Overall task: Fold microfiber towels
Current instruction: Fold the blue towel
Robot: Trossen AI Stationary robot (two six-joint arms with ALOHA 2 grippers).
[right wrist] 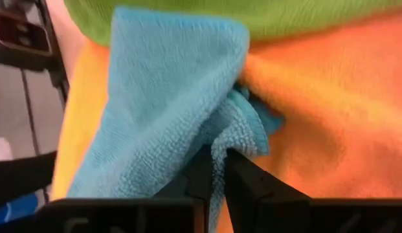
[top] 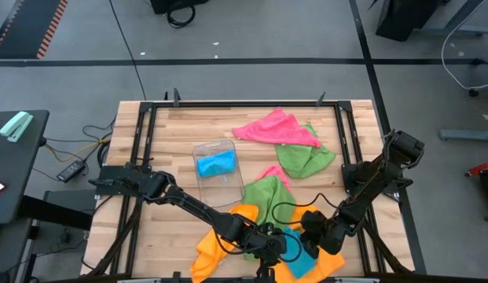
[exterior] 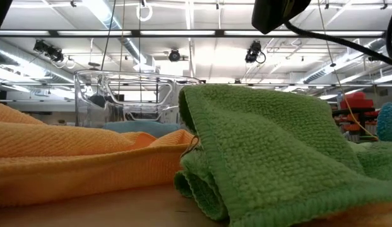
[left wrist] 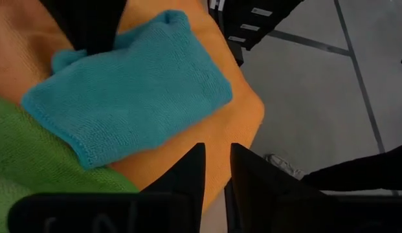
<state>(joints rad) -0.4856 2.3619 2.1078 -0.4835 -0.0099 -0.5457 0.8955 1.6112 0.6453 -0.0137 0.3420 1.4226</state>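
Pinching the soft sky-blue microfiber towel, the right gripper is about to open and let it go. Left gripper hovers nearly closed, empty, over the orange towel.

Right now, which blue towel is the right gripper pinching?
The loose blue towel on the orange towel at the near edge, pinched by the right gripper; the other blue towel sits in the clear tray.

Wooden table; towels; tray

Crumpled pink, green, orange and folded blue towels lie scattered across the table.
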